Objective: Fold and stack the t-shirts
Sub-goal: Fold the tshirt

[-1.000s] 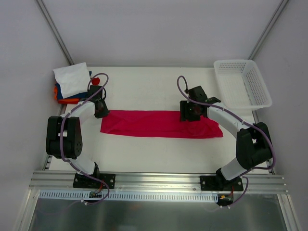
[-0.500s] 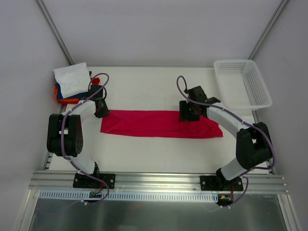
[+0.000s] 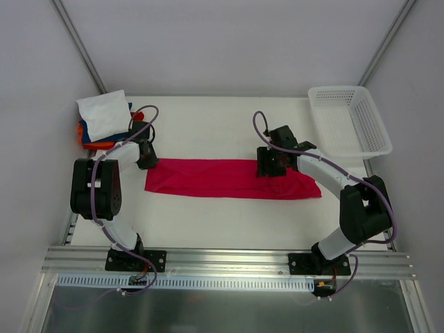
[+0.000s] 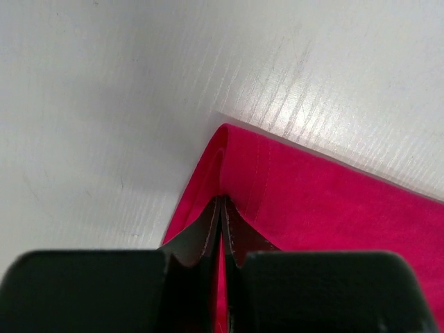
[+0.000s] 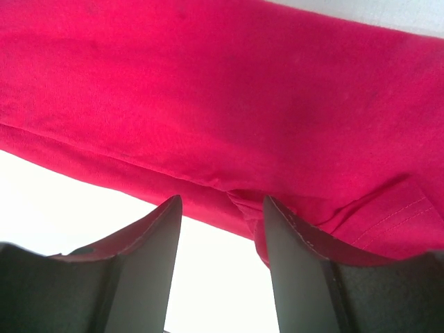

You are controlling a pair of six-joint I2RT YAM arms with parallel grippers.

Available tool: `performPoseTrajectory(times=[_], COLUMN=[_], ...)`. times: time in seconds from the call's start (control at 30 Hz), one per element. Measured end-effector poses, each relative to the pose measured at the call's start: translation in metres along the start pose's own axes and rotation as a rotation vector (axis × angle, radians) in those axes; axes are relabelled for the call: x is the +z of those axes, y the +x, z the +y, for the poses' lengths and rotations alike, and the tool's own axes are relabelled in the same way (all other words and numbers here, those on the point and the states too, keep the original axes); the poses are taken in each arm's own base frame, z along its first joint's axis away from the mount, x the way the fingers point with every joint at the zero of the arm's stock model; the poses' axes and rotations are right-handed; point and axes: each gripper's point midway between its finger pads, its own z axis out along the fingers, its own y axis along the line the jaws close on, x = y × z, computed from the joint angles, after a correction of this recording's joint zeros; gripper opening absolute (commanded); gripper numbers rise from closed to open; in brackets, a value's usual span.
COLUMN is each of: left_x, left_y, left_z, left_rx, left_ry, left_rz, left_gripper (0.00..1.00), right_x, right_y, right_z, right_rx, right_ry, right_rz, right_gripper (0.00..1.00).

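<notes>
A crimson t-shirt (image 3: pixel 229 178) lies half-folded in a long strip, near the folded tees (image 3: pixel 103 116), already stacked. The left claw (image 4: pixel 220 202) pinches its corner; the right claw (image 5: pixel 220 208) is half open, empty.

A large, plain crimson-red cloth t-shirt (image 3: pixel 229 178) lies flat on the counter (image 3: pixel 208 132). It is folded into a long, narrow band that runs left to right across the middle. Its left end is square-cornered. Its right end is a little wider, and the right wrist view shows a stitched hem and soft creases there. Just in from the far left corner, the cloth is pinched between the closed fingers of the left hand (image 4: pixel 222 208).

A stack sits at the counter's far left corner. A white folded t-shirt (image 3: pixel 103 114) lies askew on top. Edges of a blue folded t-shirt (image 3: pixel 83 132), an orange folded t-shirt (image 3: pixel 97 145) and a red folded t-shirt (image 3: pixel 137 116) peek out beneath it.
</notes>
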Motion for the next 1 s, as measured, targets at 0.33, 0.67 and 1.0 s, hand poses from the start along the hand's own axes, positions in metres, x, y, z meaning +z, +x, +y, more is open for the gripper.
performPoseTrajectory(times=[0.33,0.67,1.0], left_x=[-0.002,-0.024,-0.021], left_y=[-0.009,-0.031,-0.006], left_z=[-0.003,-0.027,-0.06], left_rx=[0.006,0.012,0.059], left_ry=[0.007,0.125,0.236], left_rz=[-0.017,-0.064,0.033], left_gripper=[0.32,0.99,0.99], right_x=[0.004,0.01,0.014], right_y=[0.008,0.024,0.027], right_z=[-0.002,-0.007,-0.005], right_rx=[0.006,0.021,0.043], right_ry=[0.004,0.023,0.018], right_rz=[0.016,0.051,0.066], right_gripper=[0.6,0.68,0.69])
